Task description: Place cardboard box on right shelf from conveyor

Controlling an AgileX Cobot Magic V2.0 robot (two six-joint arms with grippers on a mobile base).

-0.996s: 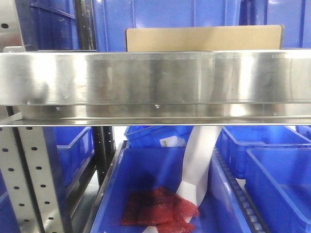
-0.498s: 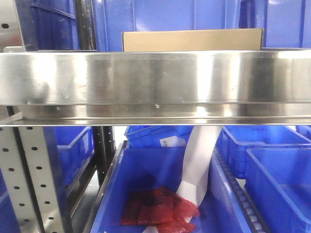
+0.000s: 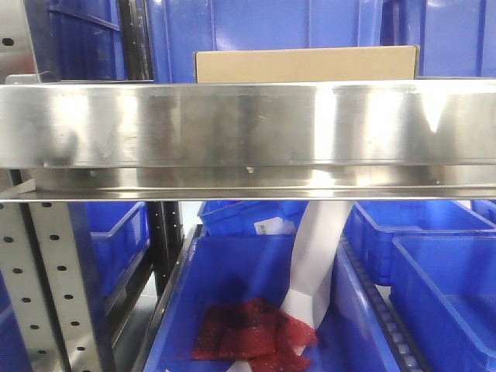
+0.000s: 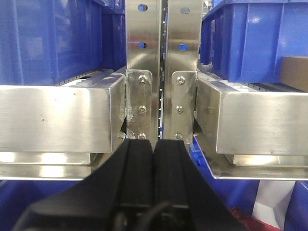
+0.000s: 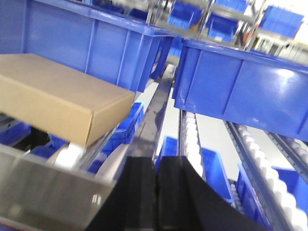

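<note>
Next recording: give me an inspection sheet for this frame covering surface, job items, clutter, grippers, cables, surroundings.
Surface: right shelf, shiny steel front rail, rollers behind it.
Job's things: cardboard box lies on the shelf, free of both grippers; conveyor rollers in view.
Clutter: red mesh bags and white packet in the blue bin below.
Grippers: left gripper shut, empty, facing the perforated uprights; right gripper shut, empty.
Cables: black cable at the left gripper's base.
Surroundings: blue crates on the shelf.
</note>
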